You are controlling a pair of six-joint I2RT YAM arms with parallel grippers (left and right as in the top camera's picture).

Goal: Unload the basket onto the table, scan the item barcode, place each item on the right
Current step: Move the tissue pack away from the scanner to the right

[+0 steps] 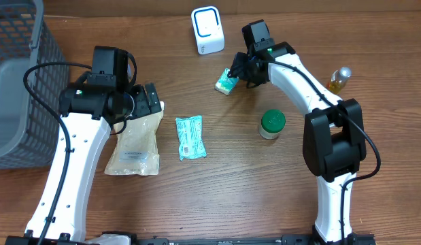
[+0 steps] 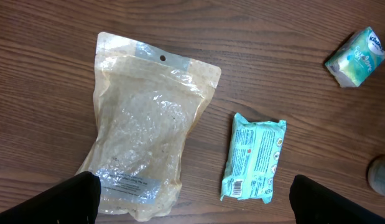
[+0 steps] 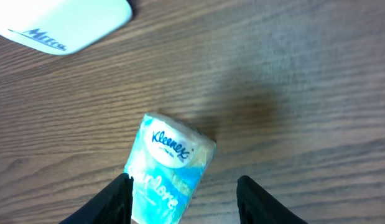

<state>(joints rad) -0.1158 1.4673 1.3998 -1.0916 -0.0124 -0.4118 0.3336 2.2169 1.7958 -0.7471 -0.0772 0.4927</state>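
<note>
A small Kleenex tissue pack (image 1: 226,82) (image 3: 170,168) lies on the wooden table just in front of the white barcode scanner (image 1: 207,30) (image 3: 61,25). My right gripper (image 1: 239,70) (image 3: 185,186) is open around the pack's near end. Its left finger is at the pack's edge and its right finger stands well clear. My left gripper (image 1: 150,102) (image 2: 195,186) is wide open above a clear bag of grains (image 1: 135,139) (image 2: 142,143) and a teal wipes pack (image 1: 190,137) (image 2: 252,158). The wipes pack's barcode faces up. The tissue pack (image 2: 356,56) also shows at the top right of the left wrist view.
A grey plastic basket (image 1: 20,82) stands at the far left edge. A green-lidded jar (image 1: 272,124) sits right of centre, and a small bottle of amber liquid (image 1: 339,79) stands at the right.
</note>
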